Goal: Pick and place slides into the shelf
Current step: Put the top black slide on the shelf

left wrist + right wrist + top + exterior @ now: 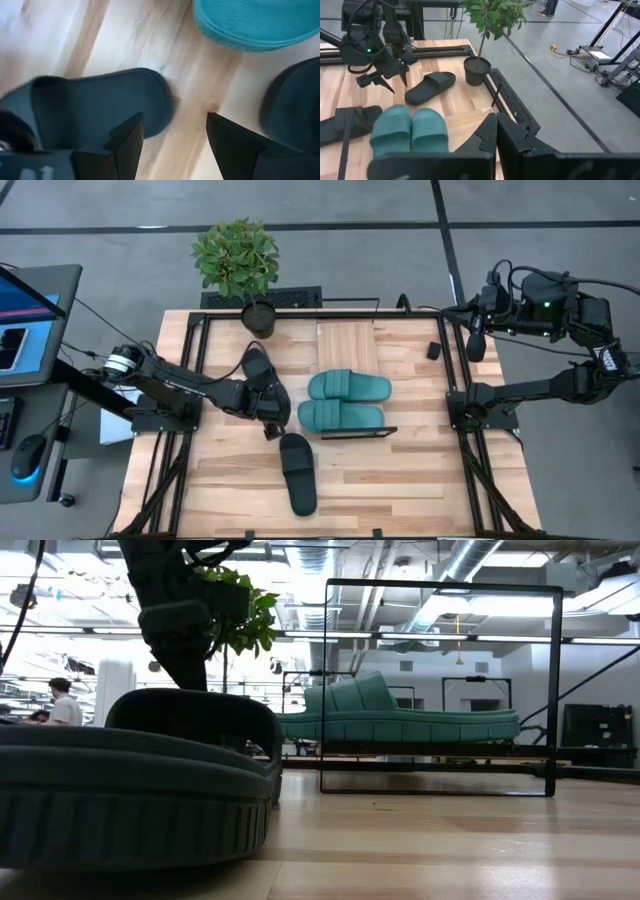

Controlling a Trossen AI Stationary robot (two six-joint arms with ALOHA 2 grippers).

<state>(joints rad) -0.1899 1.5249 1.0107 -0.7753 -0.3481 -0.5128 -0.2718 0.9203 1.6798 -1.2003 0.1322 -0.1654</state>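
Two teal ribbed-strap rubber slides (346, 402) lie side by side on the wire shelf (349, 340), long axes across the counter (400, 480), while the left gripper (270, 420), jaws spread, hovers between two black slides (297, 473), and the right gripper (478, 340) waits aside, jaws pressed together.

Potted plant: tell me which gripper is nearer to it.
Left. The left gripper hangs open over the table, a short way from the potted plant. The right gripper waits shut beyond the table's far right corner.
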